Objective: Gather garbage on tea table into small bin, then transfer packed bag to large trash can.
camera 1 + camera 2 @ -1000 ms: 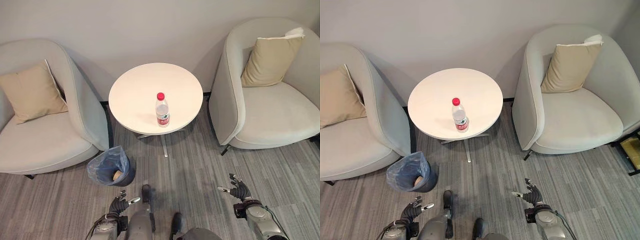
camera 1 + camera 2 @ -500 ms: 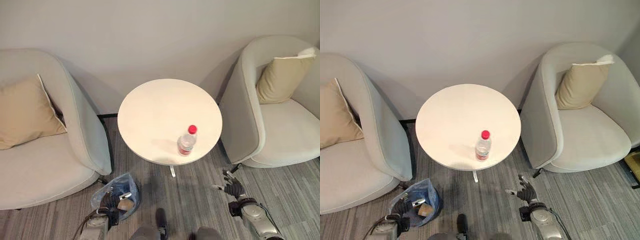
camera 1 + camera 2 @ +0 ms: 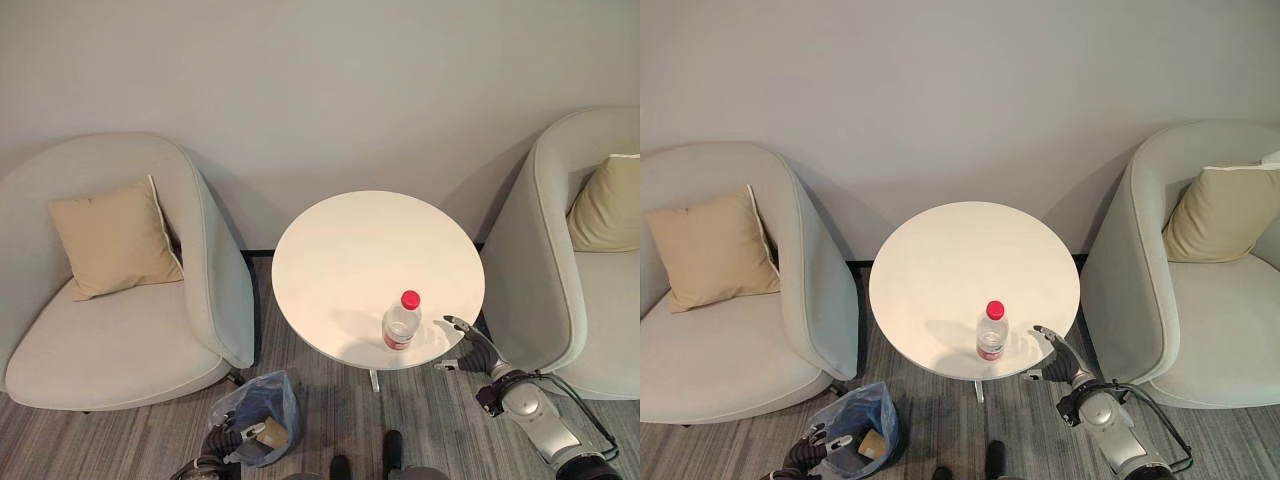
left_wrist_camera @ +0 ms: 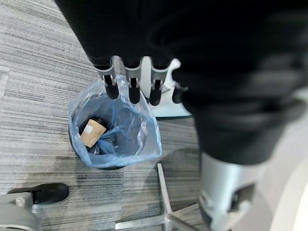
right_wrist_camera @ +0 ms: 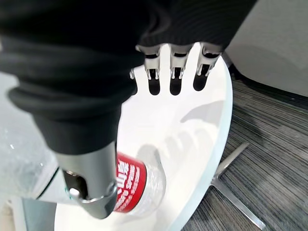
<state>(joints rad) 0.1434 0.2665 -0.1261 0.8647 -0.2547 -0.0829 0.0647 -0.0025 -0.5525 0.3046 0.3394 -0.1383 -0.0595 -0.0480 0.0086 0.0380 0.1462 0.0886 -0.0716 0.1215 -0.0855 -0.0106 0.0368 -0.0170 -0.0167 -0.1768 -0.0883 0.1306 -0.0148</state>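
- I see a clear plastic water bottle with a red cap and red label (image 3: 401, 322) standing upright on the round white tabletop (image 3: 350, 250), near its front edge.
- My right robot hand (image 3: 468, 340) is at the tabletop's front right edge, just beside the bottle. Its fingers (image 5: 174, 77) are straight and spread over the white surface with the thumb beside the bottle's label, and it grips nothing.
- My left robot hand (image 3: 810, 448) hangs low over the small dark bin lined with a blue plastic bag (image 4: 115, 134) on the grey carpet, fingers relaxed and empty.
- A brown cylindrical piece of rubbish (image 4: 91, 133) lies inside the bag.
- Pale grey armchairs with tan cushions (image 3: 115, 235) flank the table.
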